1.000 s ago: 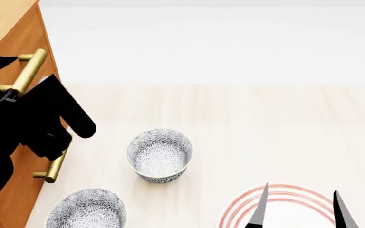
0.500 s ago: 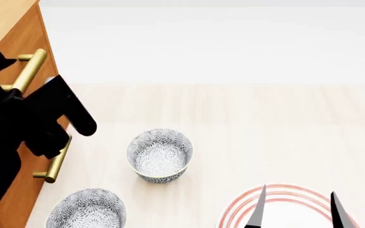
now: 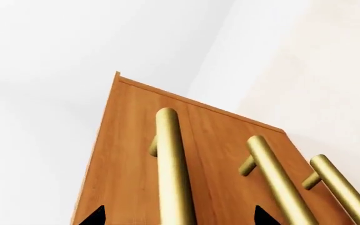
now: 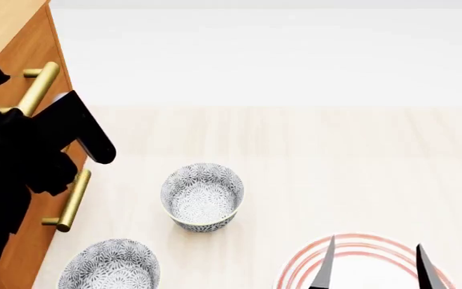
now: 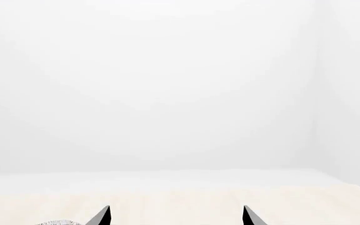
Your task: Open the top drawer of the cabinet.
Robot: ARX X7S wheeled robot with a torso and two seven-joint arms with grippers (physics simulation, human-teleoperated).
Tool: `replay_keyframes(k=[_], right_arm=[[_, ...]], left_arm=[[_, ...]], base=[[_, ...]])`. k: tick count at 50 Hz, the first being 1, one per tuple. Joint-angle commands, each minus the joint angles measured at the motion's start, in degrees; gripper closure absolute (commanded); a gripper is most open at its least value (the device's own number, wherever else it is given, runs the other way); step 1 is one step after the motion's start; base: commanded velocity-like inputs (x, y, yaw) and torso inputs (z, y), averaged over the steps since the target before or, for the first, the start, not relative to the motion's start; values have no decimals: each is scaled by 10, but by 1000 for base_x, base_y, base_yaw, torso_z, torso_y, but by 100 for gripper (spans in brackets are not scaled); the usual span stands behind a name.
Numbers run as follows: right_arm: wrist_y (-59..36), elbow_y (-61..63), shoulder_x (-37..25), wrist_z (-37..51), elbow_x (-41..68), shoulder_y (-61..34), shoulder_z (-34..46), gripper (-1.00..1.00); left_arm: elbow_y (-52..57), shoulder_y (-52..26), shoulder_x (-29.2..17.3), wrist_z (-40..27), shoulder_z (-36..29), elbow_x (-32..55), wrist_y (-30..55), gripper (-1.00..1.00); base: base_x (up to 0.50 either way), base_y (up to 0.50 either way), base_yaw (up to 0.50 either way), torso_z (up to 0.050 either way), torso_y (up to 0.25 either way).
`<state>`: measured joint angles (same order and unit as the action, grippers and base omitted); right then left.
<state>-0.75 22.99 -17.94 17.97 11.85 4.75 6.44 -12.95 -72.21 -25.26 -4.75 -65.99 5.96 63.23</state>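
Note:
The orange-brown cabinet stands at the left edge of the head view. Its top drawer looks shut flush with the front, and its brass bar handle runs along it. My left gripper is open, one black finger on each side of that handle. In the left wrist view the same handle lies between the tips of the left gripper, with clear wood showing on both sides. My right gripper hangs open over a red-ringed plate, holding nothing, and the right gripper faces mostly pale table and wall, with a patterned bowl's rim just in view.
The lower drawer's handle sits just under my left wrist. Two patterned bowls stand on the pale table in front of the cabinet. A red-ringed plate lies at the front right.
My left gripper has edged in toward the cabinet front, its fingers further round the top handle. The right gripper's fingertips shifted slightly left.

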Motion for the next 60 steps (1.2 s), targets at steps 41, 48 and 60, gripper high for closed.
replay_keyframes(k=[41, 48, 60], right_arm=[[7, -9, -8, 5, 7, -1, 9, -100], [8, -11, -9, 5, 7, -2, 10, -100], [9, -13, -11, 5, 9, -2, 12, -100]], left_arm=[[-150, -7, 53, -5, -14, -16, -52, -100], [-176, -5, 61, -3, -19, -17, -62, -100], [-284, -24, 100, -2, -32, -29, -97, -100]], base=[[0, 0, 0, 0, 0], [0, 0, 0, 0, 0], [0, 0, 0, 0, 0]])
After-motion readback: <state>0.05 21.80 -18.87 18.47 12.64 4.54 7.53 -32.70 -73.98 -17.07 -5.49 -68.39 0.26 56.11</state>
